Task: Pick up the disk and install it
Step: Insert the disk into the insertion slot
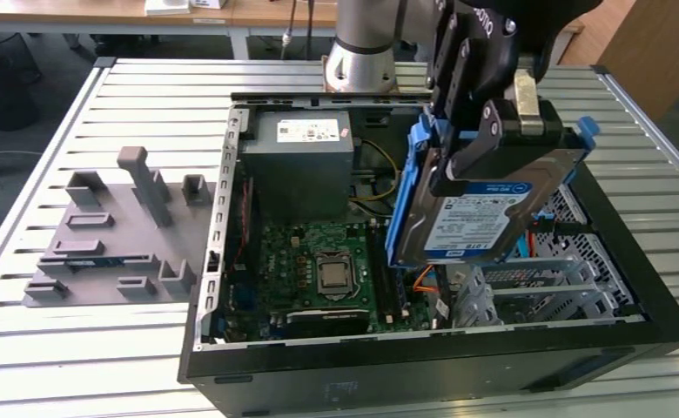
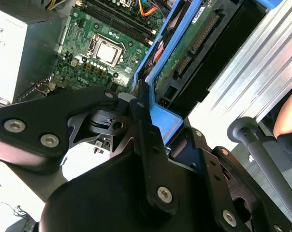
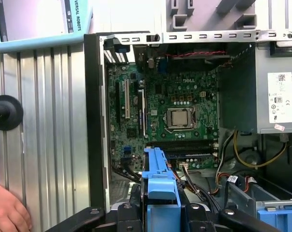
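Installation step, in transit: above the open computer case (image 1: 433,374) and its drive cage (image 1: 561,279), the disk (image 1: 485,218) is held tilted, clamped at its blue rails by the part-open gripper (image 1: 496,139). Seating is judged not yet done. Levelling and rail-to-cage alignment would be called for.

Everything's sitting on a slatted metal table (image 1: 72,357). An open black PC case (image 1: 433,374) lies on its side roughly mid-table, with a grey fixture block (image 1: 113,244) full of slots and posts just beside it, on the exterior view's left.
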Tool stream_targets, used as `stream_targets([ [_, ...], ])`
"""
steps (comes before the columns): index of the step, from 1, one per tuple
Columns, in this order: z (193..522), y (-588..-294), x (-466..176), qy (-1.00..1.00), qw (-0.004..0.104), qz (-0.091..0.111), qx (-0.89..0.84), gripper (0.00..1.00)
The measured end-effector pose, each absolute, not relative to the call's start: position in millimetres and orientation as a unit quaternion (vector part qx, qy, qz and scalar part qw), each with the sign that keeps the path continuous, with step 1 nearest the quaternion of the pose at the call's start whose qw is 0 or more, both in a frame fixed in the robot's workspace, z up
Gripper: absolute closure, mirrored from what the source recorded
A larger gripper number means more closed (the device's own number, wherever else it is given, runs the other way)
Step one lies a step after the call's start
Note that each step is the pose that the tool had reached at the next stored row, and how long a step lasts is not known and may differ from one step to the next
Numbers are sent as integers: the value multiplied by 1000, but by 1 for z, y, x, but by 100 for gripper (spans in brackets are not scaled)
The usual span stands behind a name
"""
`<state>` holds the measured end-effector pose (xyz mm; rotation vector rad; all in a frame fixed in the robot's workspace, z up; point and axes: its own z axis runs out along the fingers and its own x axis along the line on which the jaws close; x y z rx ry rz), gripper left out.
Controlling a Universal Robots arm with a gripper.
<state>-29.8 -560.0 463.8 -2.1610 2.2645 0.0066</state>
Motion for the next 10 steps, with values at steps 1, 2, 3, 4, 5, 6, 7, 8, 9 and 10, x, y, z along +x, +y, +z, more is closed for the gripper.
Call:
stream_targets([
  [1, 463, -560, -29, 723, 6, 2, -690, 64],
  [2, 463, -560, -27, 724, 6, 2, -690, 64],
  [3, 462, -561, -26, 724, 6, 2, -690, 64],
  [4, 461, -561, -25, 724, 6, 2, -690, 64],
  [5, 461, -561, -23, 724, 6, 2, -690, 64],
  [6, 460, -562, -22, 724, 6, 2, -690, 64],
  [7, 459, -562, -21, 724, 6, 2, -690, 64],
  [8, 459, -562, -19, 724, 6, 2, -690, 64],
  [9, 458, -562, -17, 724, 6, 2, -690, 64],
  [10, 458, -562, -15, 724, 6, 2, -690, 64],
])
